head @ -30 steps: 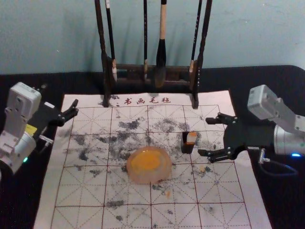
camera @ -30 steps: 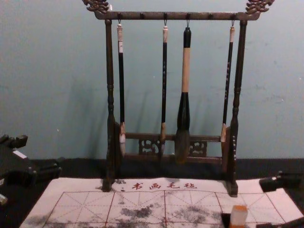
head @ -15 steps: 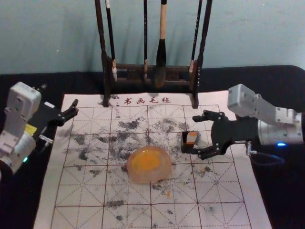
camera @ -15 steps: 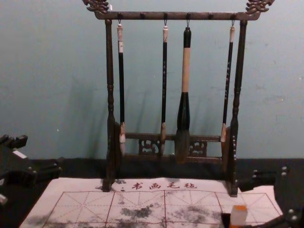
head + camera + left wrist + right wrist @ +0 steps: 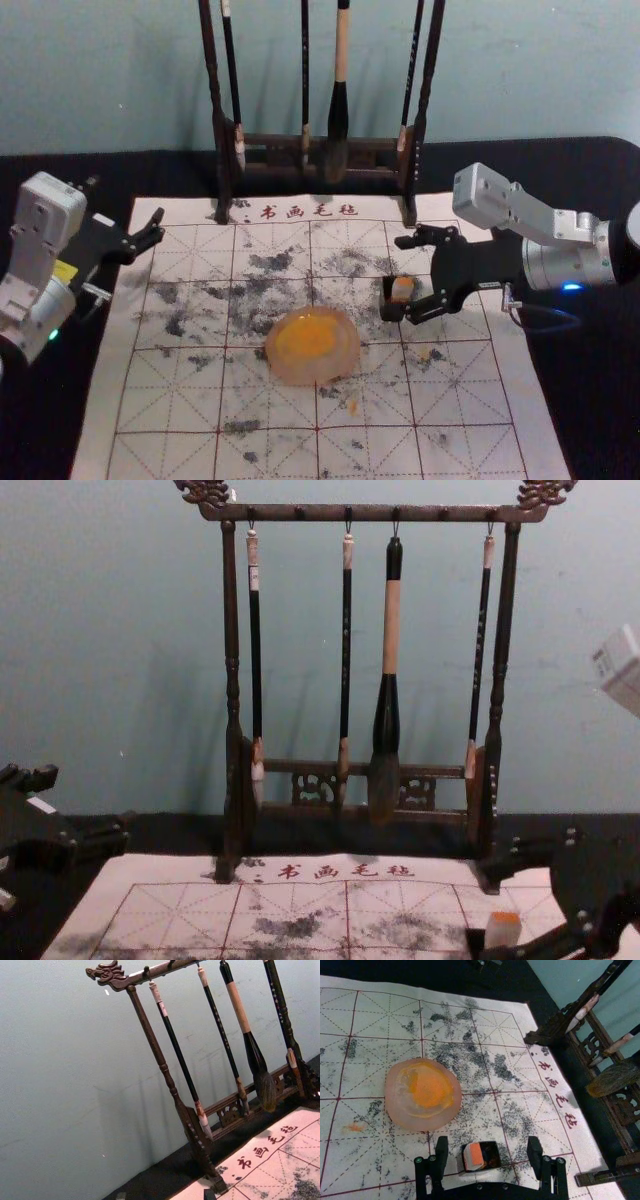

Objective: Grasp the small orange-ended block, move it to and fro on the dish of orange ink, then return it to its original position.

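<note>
right gripper (image 5: pixel 405 279) reaches in, fingers spread, at the orange-ended block (image 5: pixel 402 290)

nearest the robot, the pale mat (image 5: pixel 170 400) stretches over the dark table (image 5: pixel 600 420), its red grid lines and dashed guides showing under scattered black smudges. small orange spots (image 5: pixel 352 406) mark it on the near side of the dish (image 5: pixel 278 352). the dish itself is rounded and translucent, and orange ink (image 5: pixel 305 338) lies in its middle.

a little beyond the dish, and to the robot's right of it, the block stands in a small black holder (image 5: pixel 390 312), orange end up. it takes up one part of the holder, leaving dark space next to it. the right gripper comes in from the robot's right, its fingers well apart. in the right wrist view the block and holder lie between the lines of the two fingers; whether a finger touches the holder cannot be told.

the left gripper (image 5: pixel 88 800) is parked at the far left side of the mat, its fingers apart, with nothing between them.

farther off, at the mat's far edge by the red characters (image 5: pixel 308 211), a dark carved rack (image 5: pixel 370 513) stands upright. four brushes hang from it, one much thicker (image 5: pixel 390 630) than the rest. behind everything rises a pale blue-green wall (image 5: pixel 100 80).
</note>
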